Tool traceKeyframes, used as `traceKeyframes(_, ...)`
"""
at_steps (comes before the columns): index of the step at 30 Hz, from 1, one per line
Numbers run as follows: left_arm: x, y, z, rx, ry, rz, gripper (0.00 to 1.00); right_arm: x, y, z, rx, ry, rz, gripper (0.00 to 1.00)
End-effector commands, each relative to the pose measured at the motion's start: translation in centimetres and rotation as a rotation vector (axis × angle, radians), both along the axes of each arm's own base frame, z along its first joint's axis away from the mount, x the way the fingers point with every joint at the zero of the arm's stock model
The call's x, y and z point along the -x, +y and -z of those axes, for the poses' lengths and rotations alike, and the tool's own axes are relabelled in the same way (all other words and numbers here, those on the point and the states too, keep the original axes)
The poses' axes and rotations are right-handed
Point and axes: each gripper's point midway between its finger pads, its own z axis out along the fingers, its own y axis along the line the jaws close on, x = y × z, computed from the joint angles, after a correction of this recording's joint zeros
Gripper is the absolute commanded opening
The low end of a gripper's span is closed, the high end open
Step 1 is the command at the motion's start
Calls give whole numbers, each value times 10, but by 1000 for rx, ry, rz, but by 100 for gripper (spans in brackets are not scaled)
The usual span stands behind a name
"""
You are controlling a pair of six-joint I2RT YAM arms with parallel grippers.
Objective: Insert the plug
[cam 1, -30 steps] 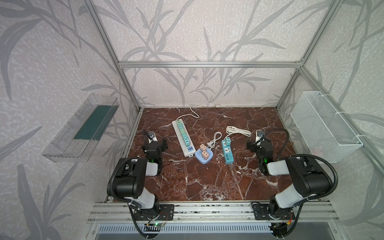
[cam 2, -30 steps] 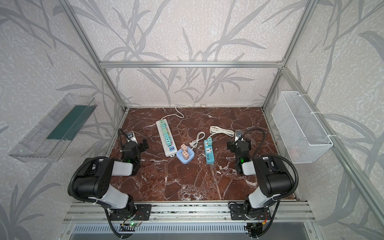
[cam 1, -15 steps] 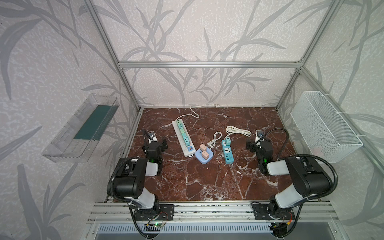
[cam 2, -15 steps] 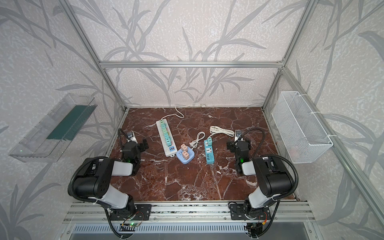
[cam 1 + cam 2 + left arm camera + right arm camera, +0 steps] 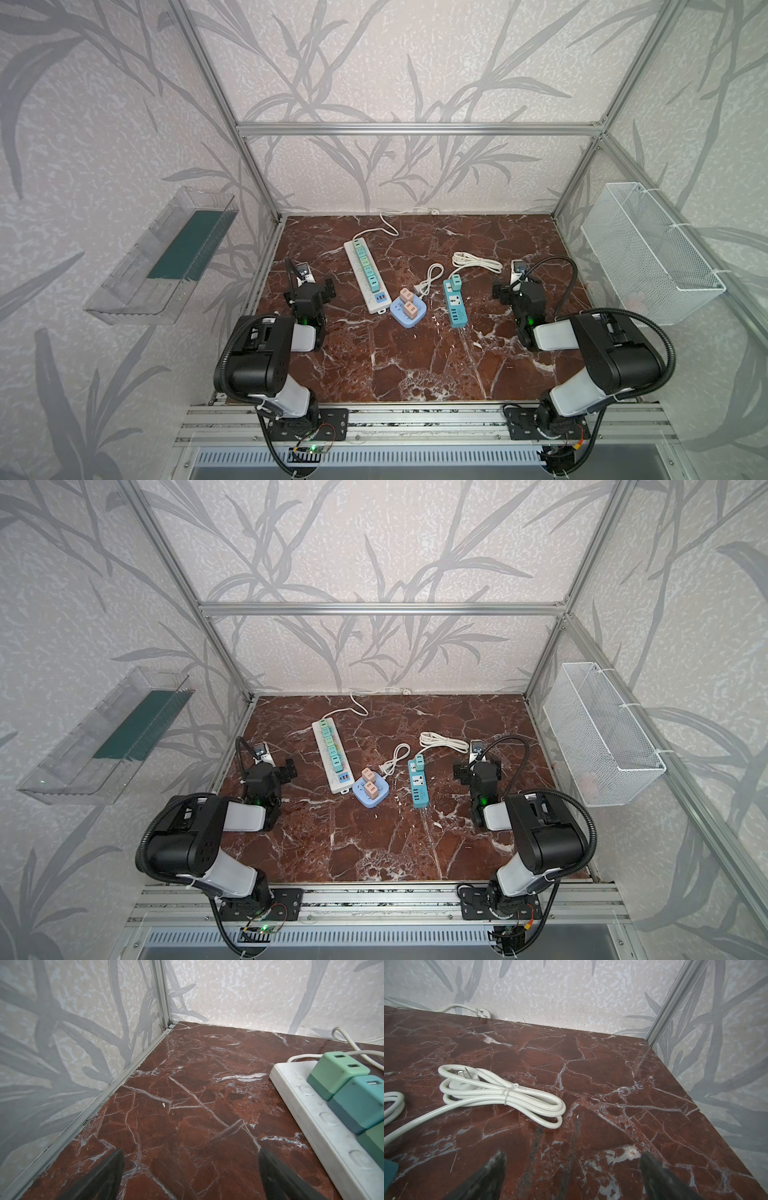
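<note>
Here, white metal-pronged plug (image 5: 459, 1076) in coiled cord (image 5: 517, 1101); left gripper (image 5: 190, 1152), right gripper (image 5: 572, 1155) agape, empty

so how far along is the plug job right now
Done: nothing that shows. Cube adapters already sit in the white power strip, the round blue socket and the teal strip. In hand: nothing; the left gripper and right gripper are open and empty over the table. Left: all of it, grasping a plug, perhaps the one on the bundled white cord, and inserting it.
</note>
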Motion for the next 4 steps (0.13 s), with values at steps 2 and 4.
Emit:
traceKeyframes(2,-5,-1,-5,-17,-13,8,99,-1,0,-4,2,-14,3,99)
traceKeyframes(4,-5,-1,-5,-17,-14,7,99,-1,0,-3,2,-12,2,99)
